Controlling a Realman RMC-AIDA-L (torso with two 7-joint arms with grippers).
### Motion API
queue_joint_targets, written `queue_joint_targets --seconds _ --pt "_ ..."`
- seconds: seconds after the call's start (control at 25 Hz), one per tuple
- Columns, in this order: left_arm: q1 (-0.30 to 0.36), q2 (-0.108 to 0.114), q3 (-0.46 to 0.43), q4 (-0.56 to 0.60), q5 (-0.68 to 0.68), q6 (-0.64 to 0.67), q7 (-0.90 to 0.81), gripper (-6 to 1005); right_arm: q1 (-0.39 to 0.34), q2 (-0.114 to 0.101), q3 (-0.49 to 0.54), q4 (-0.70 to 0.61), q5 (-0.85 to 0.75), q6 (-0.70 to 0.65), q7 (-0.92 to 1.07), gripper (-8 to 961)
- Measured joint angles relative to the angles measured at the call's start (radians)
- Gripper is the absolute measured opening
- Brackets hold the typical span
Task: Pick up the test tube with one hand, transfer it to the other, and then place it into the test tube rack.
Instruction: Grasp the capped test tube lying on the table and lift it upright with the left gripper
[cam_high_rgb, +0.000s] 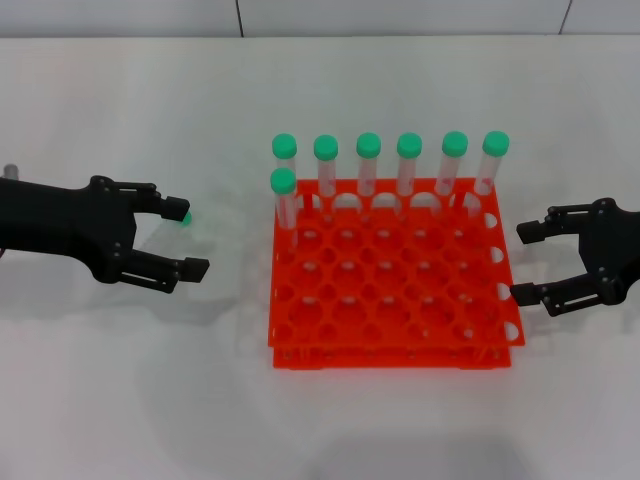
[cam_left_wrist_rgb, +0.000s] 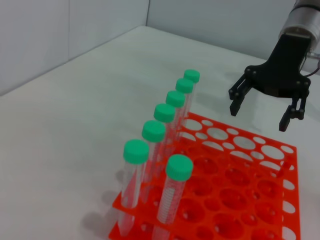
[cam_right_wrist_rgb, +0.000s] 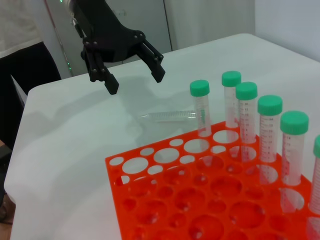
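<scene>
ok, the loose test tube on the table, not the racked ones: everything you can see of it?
The test tube is slim, clear plastic with faint printed graduations and a green screw cap. It lies flat on the white table, apart from the red test tube rack. The left gripper hovers over it with fingers open, not touching. In the head view only the cap shows.

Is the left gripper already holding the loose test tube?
No. The left gripper hangs open above the test tube, which lies on the table.

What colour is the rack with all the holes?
Bright red; the test tube rack shows best in the head view.
</scene>
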Motion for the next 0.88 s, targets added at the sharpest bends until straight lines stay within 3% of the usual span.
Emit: queue_joint_targets --seconds 0.88 --pt "-0.010 -0.015 -0.004 0.000 0.020 -0.019 -0.004 886 0.000 0.006 0.000 0.000 0.000 0.006 -0.011 841"
